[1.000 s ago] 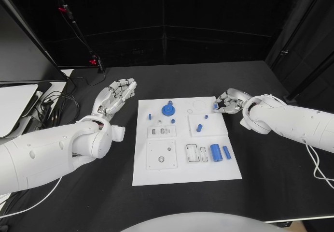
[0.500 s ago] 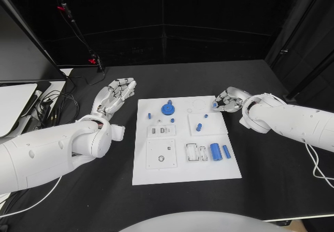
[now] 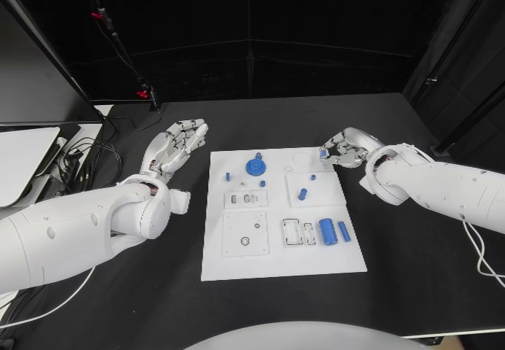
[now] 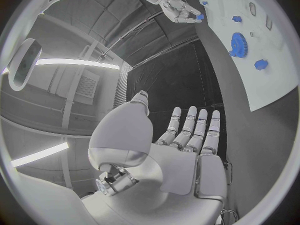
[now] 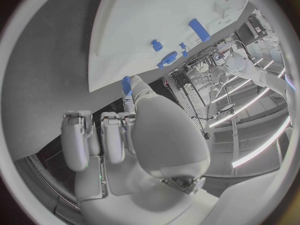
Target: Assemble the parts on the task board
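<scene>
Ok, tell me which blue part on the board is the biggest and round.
The gear-shaped blue part near the task board's far edge; the other blue parts are small pegs or slim cylinders.

Right hand point(image 5: 125, 145) pinches a small blue part point(image 5: 127, 84) at the task board point(image 5: 144, 20) edge — more blue parts point(image 5: 199, 29) on board.

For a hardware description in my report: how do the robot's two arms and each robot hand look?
Both arms are thick, rounded and glossy white: left arm, right arm. A thin white cable hangs beside the right arm. The left robot hand and right robot hand are mostly white with segmented fingers and smooth pale palm covers.
</scene>
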